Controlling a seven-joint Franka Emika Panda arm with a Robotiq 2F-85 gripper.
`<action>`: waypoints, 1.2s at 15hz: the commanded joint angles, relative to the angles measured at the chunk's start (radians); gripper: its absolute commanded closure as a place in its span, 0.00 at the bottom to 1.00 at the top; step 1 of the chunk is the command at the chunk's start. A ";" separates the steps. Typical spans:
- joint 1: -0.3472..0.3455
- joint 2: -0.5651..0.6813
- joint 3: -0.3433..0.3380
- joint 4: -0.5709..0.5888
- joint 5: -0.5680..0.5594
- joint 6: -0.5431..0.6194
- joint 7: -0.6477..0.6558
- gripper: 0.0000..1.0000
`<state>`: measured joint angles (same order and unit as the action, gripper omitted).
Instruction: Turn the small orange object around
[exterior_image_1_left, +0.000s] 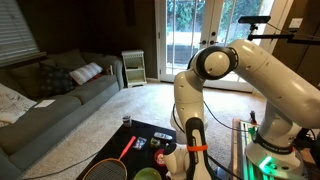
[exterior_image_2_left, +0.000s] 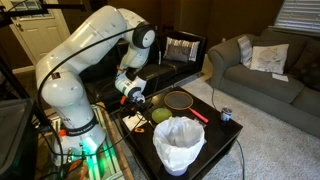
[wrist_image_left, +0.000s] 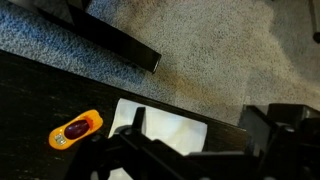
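Note:
The small orange object (wrist_image_left: 75, 130) shows in the wrist view as a flat orange piece with a dark red oval in its middle. It lies on the black table top, left of a white sheet (wrist_image_left: 170, 130). My gripper (wrist_image_left: 200, 145) is open and empty. It hangs above the white sheet, to the right of the orange object and apart from it. In the second exterior view the gripper (exterior_image_1_left: 166, 150) (exterior_image_2_left: 134, 96) is low over the table. I can make out the orange object there.
An orange-framed racket (exterior_image_2_left: 180, 100) (exterior_image_1_left: 112, 165), a green round disc (exterior_image_2_left: 161, 116) (exterior_image_1_left: 147, 174) and a white bucket-like container (exterior_image_2_left: 180, 143) stand on the black table (exterior_image_2_left: 215, 135). A small can (exterior_image_2_left: 226, 115) sits near its edge. Carpet and a grey sofa (exterior_image_1_left: 50, 100) lie beyond.

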<state>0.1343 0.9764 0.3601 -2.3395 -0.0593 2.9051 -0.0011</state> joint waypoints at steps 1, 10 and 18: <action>0.075 -0.037 -0.042 -0.027 0.102 0.032 0.132 0.00; 0.237 -0.009 -0.151 -0.005 0.204 0.091 0.318 0.00; 0.226 0.005 -0.172 0.012 0.191 0.075 0.292 0.00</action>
<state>0.3561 0.9820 0.1890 -2.3287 0.1168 2.9823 0.3027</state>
